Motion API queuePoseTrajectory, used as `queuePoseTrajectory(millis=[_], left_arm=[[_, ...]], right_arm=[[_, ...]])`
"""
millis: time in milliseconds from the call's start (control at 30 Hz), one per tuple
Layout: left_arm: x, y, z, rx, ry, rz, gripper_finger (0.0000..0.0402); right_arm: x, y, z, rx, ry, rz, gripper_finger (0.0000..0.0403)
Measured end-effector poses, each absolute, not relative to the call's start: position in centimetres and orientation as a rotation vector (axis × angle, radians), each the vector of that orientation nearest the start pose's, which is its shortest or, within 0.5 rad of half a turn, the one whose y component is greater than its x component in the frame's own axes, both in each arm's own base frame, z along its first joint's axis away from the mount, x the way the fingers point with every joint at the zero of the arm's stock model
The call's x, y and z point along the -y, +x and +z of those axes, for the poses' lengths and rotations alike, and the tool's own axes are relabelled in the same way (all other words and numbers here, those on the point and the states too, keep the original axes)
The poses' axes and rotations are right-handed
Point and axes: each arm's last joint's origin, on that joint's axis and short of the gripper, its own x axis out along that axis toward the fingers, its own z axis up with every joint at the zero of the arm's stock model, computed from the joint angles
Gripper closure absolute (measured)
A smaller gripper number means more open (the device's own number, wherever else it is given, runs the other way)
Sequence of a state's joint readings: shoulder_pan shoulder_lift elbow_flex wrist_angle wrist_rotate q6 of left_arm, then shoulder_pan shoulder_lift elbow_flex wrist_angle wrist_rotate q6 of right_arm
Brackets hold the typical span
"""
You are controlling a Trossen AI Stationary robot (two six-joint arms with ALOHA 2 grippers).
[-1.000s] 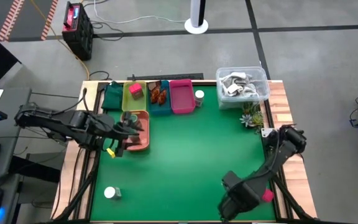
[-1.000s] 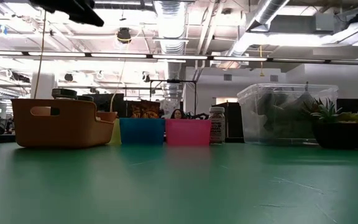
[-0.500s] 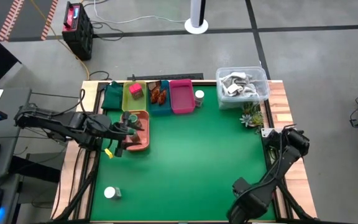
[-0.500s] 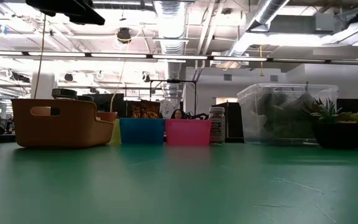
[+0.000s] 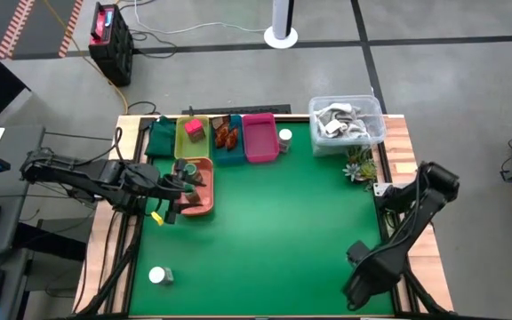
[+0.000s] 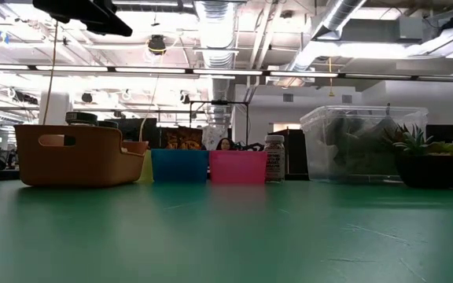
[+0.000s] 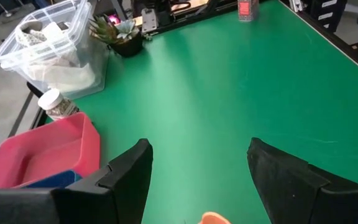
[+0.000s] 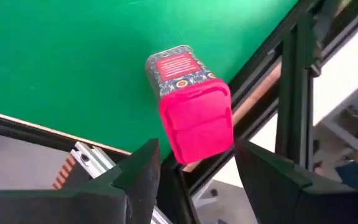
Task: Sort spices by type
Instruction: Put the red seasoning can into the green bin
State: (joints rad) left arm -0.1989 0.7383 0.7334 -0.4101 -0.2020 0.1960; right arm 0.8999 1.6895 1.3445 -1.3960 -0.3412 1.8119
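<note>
You have the green worktop filling the middle of the high view, with the clear tub of white-grey items at its far right corner and a small potted plant just beside it.

Along the far edge are a dark green folded cloth and a row of trays: a yellow one holding a pink cube box, a blue one holding crinkly brown-orange packets, and a pink tray that looks empty. Just in front of the yellow tray sits the orange-brown tray.

Your left claw hovers over that orange-brown tray, jaws spread wide and gripping nothing; in its wrist view the gap between the fingers shows only bare green surface.

Your right claw hangs at the near right corner of the worktop. Its fingers stand apart, and between them its wrist view shows a pink-lidded spice box lying at the worktop's edge by the black frame. You cannot tell from that view whether the fingers touch the box.

One round white-lidded jar stands just right of the pink tray, near the tub. Another white-lidded jar sits alone near the near left corner, well apart from everything else.
</note>
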Motion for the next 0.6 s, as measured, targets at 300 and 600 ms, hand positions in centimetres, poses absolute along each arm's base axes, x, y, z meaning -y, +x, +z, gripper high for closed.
queuePoseTrajectory(millis=[300, 600], left_arm=[[2.5, 15.5, 29.8, -0.442, 0.284, -0.041, 0.0153], [2.5, 15.3, 29.5, -0.473, 0.304, -0.050, 0.0153]], right_arm=[[-21.5, 15.6, 22.7, -1.787, 0.789, -0.771, 0.0162], [-21.5, 15.4, 22.5, -1.831, 0.763, -0.687, 0.0105]])
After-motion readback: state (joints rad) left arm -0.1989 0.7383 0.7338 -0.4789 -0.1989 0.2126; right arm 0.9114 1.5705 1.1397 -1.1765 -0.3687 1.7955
